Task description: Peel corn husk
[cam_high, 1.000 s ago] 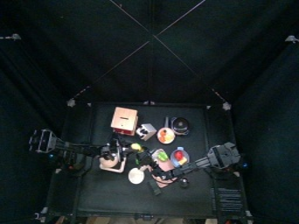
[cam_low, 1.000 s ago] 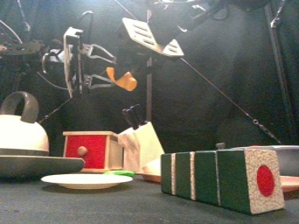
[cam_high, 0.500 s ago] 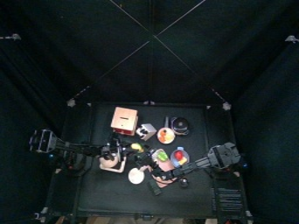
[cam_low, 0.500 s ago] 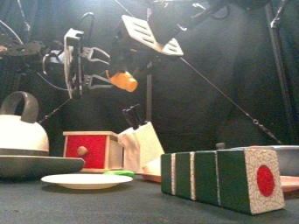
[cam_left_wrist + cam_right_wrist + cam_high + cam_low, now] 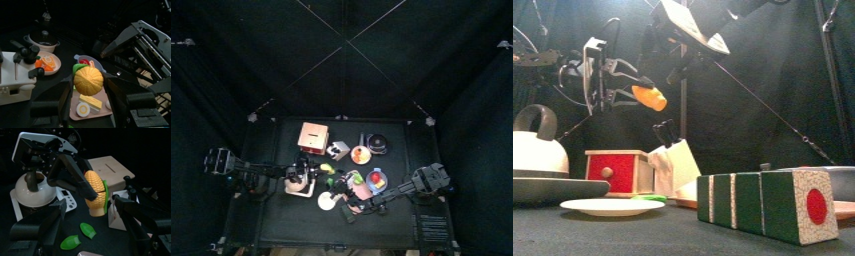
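Note:
My left gripper (image 5: 88,84) is shut on a yellow corn cob (image 5: 88,79), one jaw on each side of it. The cob (image 5: 95,188) stands upright in the right wrist view, with a small strip of green corn husk (image 5: 103,188) still on one side. Two loose green husk leaves (image 5: 87,230) lie on the table below it. The right gripper (image 5: 90,210) stands open in front of the cob with nothing in it. In the front view the cob (image 5: 648,97) hangs high above the table.
At the front left stand a white kettle (image 5: 537,140), a red box (image 5: 617,170) and a white plate (image 5: 609,207). A green-and-white striped block (image 5: 774,203) is at the front right. The orange box (image 5: 313,133) sits behind, and a tray (image 5: 75,111) of food pieces lies below the cob.
The right gripper has opened wider and drawn up and back from the cob. The left gripper keeps the cob, which has dipped slightly.

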Robot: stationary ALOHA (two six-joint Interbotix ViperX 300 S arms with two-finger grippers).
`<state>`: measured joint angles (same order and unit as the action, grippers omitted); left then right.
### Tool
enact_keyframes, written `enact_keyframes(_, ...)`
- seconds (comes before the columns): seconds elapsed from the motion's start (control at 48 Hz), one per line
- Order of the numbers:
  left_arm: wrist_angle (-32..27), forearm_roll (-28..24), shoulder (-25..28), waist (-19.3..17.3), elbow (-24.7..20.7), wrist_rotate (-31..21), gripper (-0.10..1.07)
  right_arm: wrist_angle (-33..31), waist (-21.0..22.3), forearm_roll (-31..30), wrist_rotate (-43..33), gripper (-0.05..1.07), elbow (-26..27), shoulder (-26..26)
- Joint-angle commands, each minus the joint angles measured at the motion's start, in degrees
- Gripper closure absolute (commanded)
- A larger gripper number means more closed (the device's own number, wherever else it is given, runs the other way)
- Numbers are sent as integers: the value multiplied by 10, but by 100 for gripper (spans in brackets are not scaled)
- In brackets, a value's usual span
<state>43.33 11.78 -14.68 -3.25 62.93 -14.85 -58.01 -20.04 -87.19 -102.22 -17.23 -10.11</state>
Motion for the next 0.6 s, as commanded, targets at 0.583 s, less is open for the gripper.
enact_keyframes(0.583, -243, -401, -127, 27, 0, 1, 37, 248, 19, -8, 0, -1, -50, 54)
